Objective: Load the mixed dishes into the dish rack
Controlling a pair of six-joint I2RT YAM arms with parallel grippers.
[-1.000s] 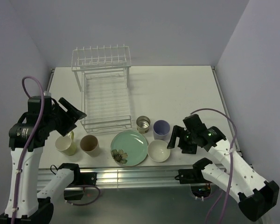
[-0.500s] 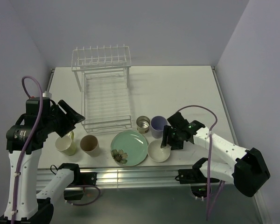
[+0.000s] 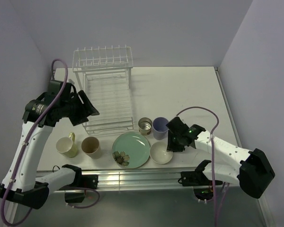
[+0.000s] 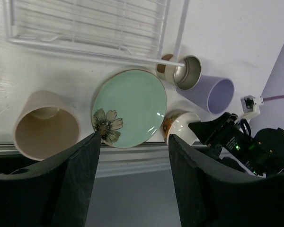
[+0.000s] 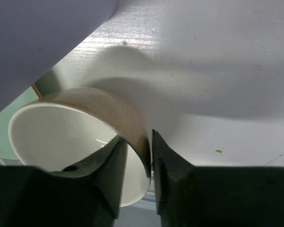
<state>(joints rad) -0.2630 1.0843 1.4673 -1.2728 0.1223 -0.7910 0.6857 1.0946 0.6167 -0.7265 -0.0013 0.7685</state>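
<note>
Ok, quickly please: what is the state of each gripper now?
Left gripper: open, holding nothing.
Right gripper: closed on the rim of the bowl.

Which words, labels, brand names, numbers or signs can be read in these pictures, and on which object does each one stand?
None: no view shows readable text.
The mint-green plate carries only a painted flower, no words.
The mug, tan cup, lavender cup, small metal cup, cream bowl and dish rack show no writing.
A small white connector is too small to show any marking.
</note>
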